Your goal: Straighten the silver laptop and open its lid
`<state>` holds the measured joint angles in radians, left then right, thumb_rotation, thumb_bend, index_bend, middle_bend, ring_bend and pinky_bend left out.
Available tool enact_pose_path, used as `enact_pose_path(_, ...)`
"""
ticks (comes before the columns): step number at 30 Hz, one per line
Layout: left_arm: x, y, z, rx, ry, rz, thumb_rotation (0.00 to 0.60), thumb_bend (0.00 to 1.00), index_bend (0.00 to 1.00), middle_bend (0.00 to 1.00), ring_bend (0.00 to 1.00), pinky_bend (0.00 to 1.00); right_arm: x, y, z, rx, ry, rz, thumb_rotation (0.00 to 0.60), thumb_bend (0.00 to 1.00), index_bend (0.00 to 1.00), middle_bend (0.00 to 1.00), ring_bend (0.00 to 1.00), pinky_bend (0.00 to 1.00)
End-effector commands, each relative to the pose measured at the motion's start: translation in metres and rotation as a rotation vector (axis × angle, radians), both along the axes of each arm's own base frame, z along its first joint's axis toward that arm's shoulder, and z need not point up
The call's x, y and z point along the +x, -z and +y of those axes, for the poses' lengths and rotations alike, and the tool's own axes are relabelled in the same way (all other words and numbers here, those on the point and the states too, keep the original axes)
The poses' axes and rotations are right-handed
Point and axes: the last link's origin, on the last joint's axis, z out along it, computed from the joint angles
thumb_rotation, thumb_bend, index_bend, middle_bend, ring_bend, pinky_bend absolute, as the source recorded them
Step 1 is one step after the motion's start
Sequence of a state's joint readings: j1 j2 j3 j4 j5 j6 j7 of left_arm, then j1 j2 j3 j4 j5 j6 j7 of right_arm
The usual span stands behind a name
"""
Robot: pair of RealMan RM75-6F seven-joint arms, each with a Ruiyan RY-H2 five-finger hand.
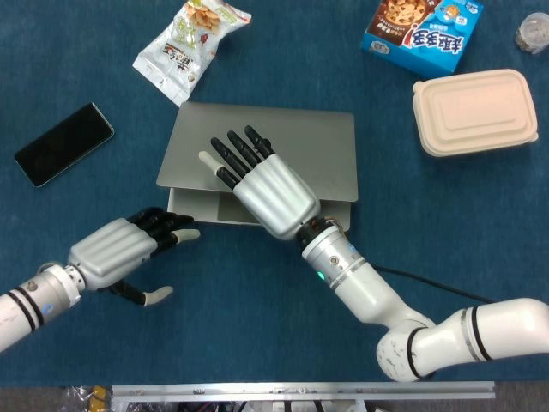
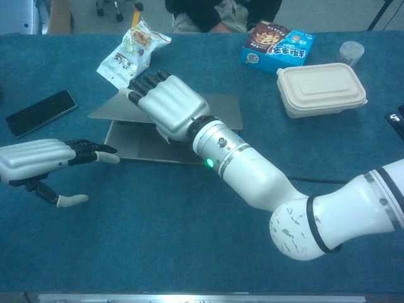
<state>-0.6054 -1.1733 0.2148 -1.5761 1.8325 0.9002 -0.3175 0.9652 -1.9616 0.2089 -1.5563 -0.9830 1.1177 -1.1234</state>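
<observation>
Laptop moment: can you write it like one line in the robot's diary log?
laptop: lid partly lifted | right hand: fingers spread on lid | left hand: open, fingertips at laptop's front-left corner | step: opening lid

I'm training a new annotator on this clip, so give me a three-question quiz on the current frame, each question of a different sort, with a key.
1. True or false: the silver laptop has its lid fully shut.
2. Which hand lies on the lid? A) left hand B) right hand C) neither
3. Fill in: the black phone lies on the laptop's ____ side in the head view.

Key:
1. False; the chest view shows a gap at the front edge, the lid slightly raised.
2. B; the left hand reaches, open, toward the laptop's front left corner.
3. Left.
</observation>
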Motion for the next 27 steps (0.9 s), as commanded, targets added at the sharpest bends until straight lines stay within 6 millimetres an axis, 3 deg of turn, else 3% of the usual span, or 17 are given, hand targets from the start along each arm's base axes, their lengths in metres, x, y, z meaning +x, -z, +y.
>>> enact_pose_path(1,0.002,0.007,0.005,-0.004,-0.004,-0.001,0.318,0.34,0.01,0.0,0.0,0.0,0.0,0.0,0.0,0.001,-0.001,0.002,0.6,0.45,0.0,0.05,0.0,0.1)
enact_pose_path(14,-0.003,0.029,0.015,-0.01,-0.036,0.026,0.315,0.34,0.01,0.0,0.0,0.0,-0.001,0.002,0.0,0.007,0.005,0.005,0.6,0.45,0.0,0.04,0.0,0.1)
enact_pose_path(27,-0.009,0.029,0.014,-0.001,-0.04,0.051,0.316,0.34,0.01,0.0,0.0,0.0,-0.007,0.008,-0.004,0.006,0.019,0.018,0.6,0.45,0.0,0.04,0.0,0.1)
